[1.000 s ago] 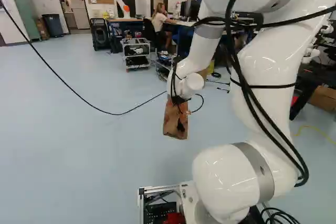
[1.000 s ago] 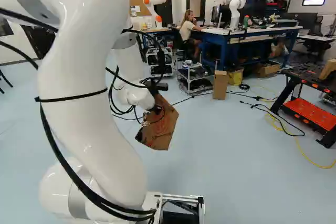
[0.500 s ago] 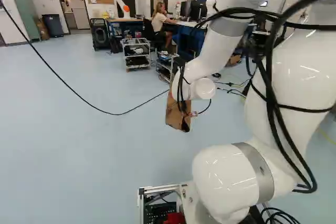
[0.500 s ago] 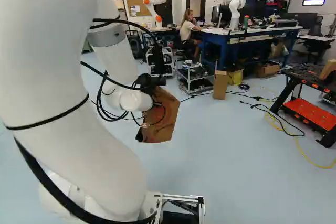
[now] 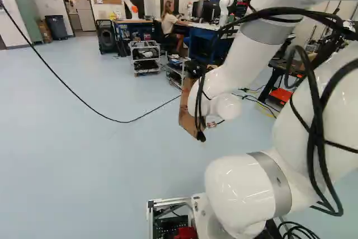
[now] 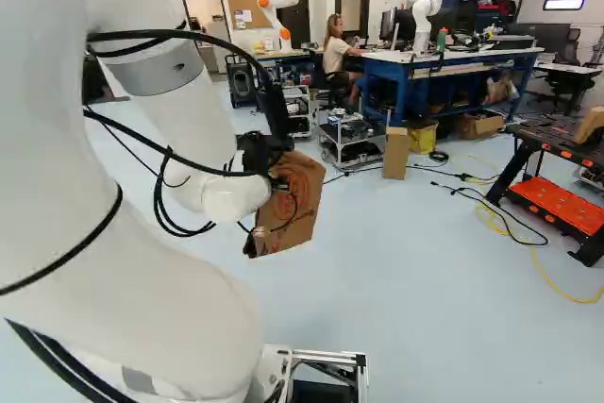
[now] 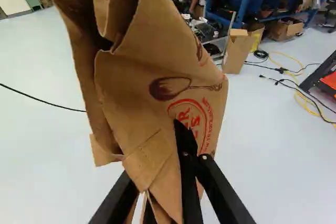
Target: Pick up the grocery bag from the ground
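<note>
Base is standing put; only the arm is moving. Since the last frames its elbow is folding back toward the cameras, and the wrist is coming up and to the right in the left base view. The grocery bag is riding along with the claw, so the grip is looking good.

Claw is clenching the bag's creased paper, one finger on either side. Bag is hanging tilted ahead of the base, off the floor as far as I'm judging. Pick is looking basically done; holding it steady is what's remaining. Watch item: thin paper could be tearing or slipping if the arm is jerking.

View differences: wrist view is showing the pinch up close, plus the print and folds. Both base views are leaving that pinch unclear. Left base view is giving only a narrow strip of bag, with the wrist joint covering part. Right base view is giving the broad side and the lower edge over floor. It's also showing a cardboard box standing behind, which the arm is apparently hiding in the left base view. Similar brown, so don't be mixing them up.
</note>
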Controlling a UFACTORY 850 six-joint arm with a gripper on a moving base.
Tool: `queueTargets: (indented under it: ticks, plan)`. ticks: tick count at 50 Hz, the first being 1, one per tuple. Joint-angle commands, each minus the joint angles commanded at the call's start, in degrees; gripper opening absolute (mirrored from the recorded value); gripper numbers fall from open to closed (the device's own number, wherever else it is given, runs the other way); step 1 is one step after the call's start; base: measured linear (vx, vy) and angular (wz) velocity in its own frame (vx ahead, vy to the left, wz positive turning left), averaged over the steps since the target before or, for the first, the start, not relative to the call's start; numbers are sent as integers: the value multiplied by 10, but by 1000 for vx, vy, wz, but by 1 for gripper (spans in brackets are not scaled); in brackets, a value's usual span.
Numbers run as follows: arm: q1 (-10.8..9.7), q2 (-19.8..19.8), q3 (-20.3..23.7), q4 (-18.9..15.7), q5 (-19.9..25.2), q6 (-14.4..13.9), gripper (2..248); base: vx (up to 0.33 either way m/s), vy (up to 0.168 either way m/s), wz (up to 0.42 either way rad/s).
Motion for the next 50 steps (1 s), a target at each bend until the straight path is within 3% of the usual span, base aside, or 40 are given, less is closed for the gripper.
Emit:
queueTargets:
  ticks: [26, 50]
  plan:
    - [-5, 57, 46, 0, 47, -18, 30, 0, 0, 0]
    - [-6, 71, 57, 0, 59, -23, 30, 0, 0, 0]
